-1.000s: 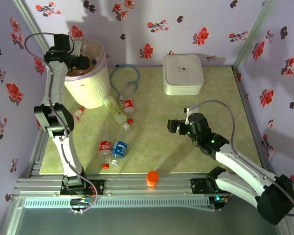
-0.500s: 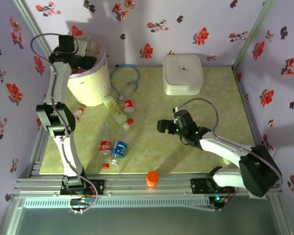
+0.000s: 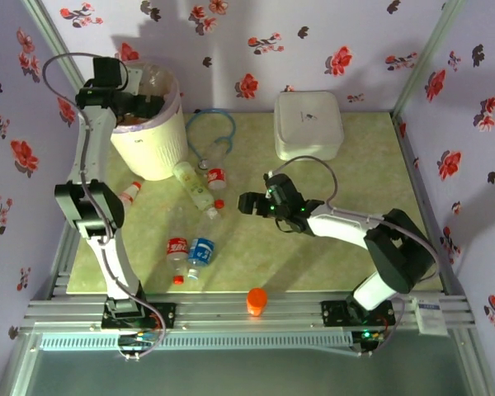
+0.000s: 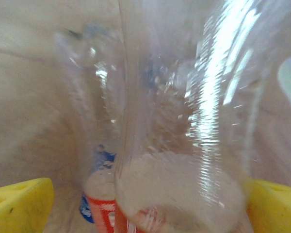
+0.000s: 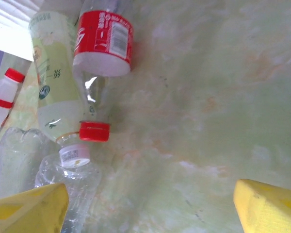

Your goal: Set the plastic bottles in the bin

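Left fingers over the bin in the top view, right fingers low near bottles on the tabletop. Left wrist: spread apart, clear bottle loose between, likely the release step. Right wrist: apart, empty; next calls for straddling the red-label bottle.

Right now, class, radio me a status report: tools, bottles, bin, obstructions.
Left tool open over bin, clear bottle between its fingers. Right tool open, empty, low beside loose bottles on table. Blue hose lies beside bin; nothing blocks the bottles.
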Available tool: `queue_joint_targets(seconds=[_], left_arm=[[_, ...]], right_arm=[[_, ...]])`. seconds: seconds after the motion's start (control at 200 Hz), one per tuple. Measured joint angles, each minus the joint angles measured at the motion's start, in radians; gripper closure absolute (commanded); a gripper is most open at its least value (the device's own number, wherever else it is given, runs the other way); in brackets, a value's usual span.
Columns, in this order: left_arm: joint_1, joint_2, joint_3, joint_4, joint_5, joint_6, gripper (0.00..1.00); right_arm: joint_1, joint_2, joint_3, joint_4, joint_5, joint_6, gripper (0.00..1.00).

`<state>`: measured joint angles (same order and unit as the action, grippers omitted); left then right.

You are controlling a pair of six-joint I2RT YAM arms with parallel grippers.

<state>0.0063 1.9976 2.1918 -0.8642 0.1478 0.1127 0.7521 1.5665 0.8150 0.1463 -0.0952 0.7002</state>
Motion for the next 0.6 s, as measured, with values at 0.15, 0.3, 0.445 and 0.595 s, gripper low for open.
queue_joint_targets(seconds=[0.15,0.3,0.445,0.595], left_arm=[[-0.002,-0.121,0.001,-0.023,-0.043,0.002,0.00],[-0.010,-0.259,0.002,-0.028,-0.133,0.003,0.00],[-0.069,-0.396,-0.052,-0.014,-0.229,0.004,0.00],[-0.243,-0.518,-0.177,0.018,-0.285,-0.024,0.08]], right_arm=[[0.008,0.001,0.000,0.002,-0.006,0.011,0.08],[0.008,-0.008,0.000,-0.015,0.004,0.004,0.06],[-0.002,-0.058,0.000,-0.054,0.032,-0.023,0.06],[-0.050,-0.121,-0.001,-0.082,0.060,-0.050,0.06]])
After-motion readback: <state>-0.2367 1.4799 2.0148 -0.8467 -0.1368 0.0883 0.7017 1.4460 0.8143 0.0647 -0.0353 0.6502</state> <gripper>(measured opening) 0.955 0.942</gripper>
